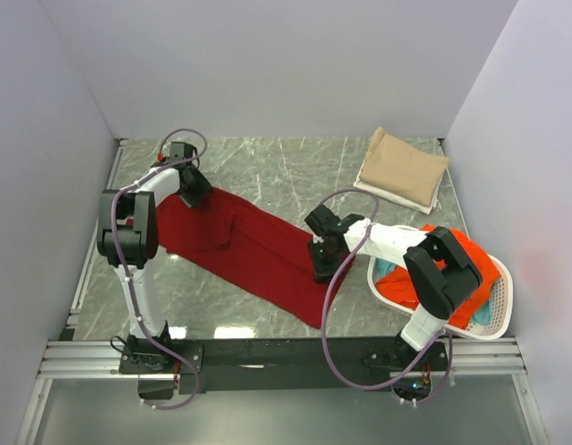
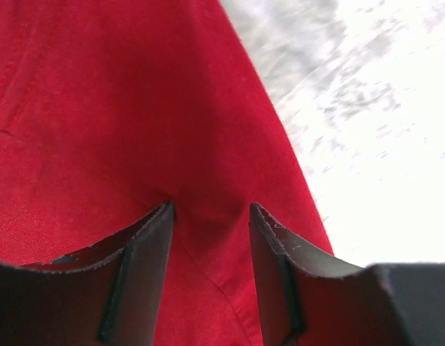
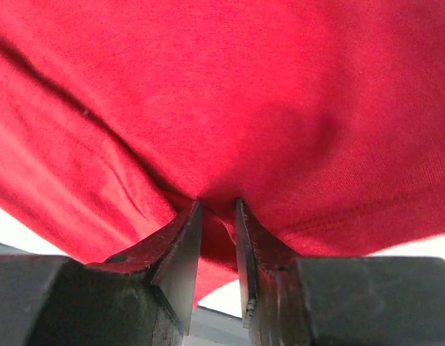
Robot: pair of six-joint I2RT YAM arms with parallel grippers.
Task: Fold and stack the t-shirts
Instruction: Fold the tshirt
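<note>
Marble table (image 1: 267,171), both jaws at dark red t-shirt (image 1: 253,250) — left half open, right gap narrow

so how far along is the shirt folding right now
Done: one tan shirt lies folded on a folded white one at the far right. In hand: the dark red shirt is spread as a long strip, left gripper half open at its cloth and right gripper nearly closed on it. Left: finishing that fold, stacking it, then the orange and teal shirts in the basket.
</note>
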